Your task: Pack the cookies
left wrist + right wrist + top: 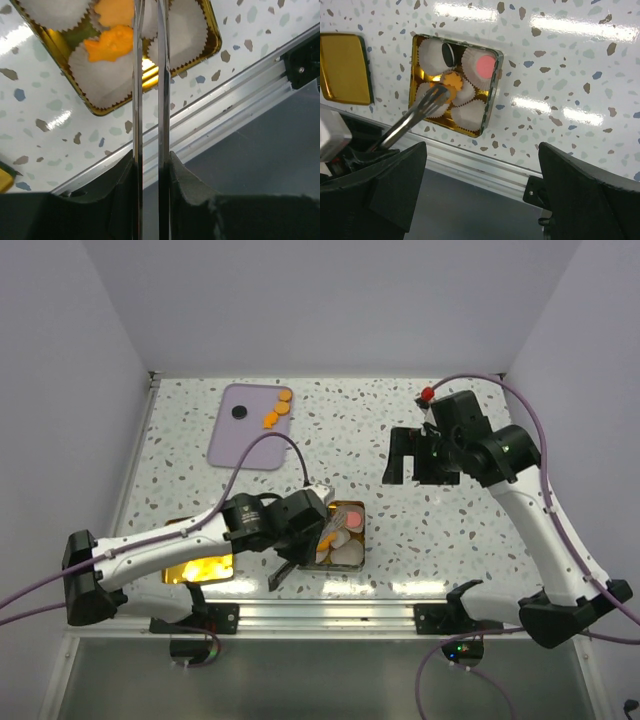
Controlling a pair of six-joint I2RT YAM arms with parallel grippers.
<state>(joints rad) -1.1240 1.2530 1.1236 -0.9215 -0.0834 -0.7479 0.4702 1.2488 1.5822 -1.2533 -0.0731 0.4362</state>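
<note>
- While the speckled table (480, 530) fills most of the top view, the work is gathered at its 6 o'clock edge.
- The purple tray (235, 445) at 11 o'clock carries the unpacked cookies (272, 418): a few orange discs and one black.
- The right gripper (420, 475) hangs at 2 o'clock, jaws spread wide around nothing. It has no part in this step.
- The gold tin (491, 95) at 6 o'clock is lined with white paper cups (100, 75). Its lid (200, 568) lies flat at 8 o'clock.
- The left gripper (150, 165) is pressed onto a pair of metal tweezers (415, 112). Their tips reach into the tin at an orange cookie (452, 80) lying in a middle cup. I cannot tell whether the tips pinch it or only touch it.
- The step in hand is probably seating that disc. It should lie flat inside the cup's pleats before the squeeze is eased gently. Lifting straight up afterwards would keep the blades from snagging paper or tipping a neighbour.
- A black cookie (448, 54) and a pink cookie (485, 64) lie in cups at 12 and 2 o'clock of the orange one.
- No brand, label or writing is legible. A pale mark on the left arm (243, 518) is too small to read.
</note>
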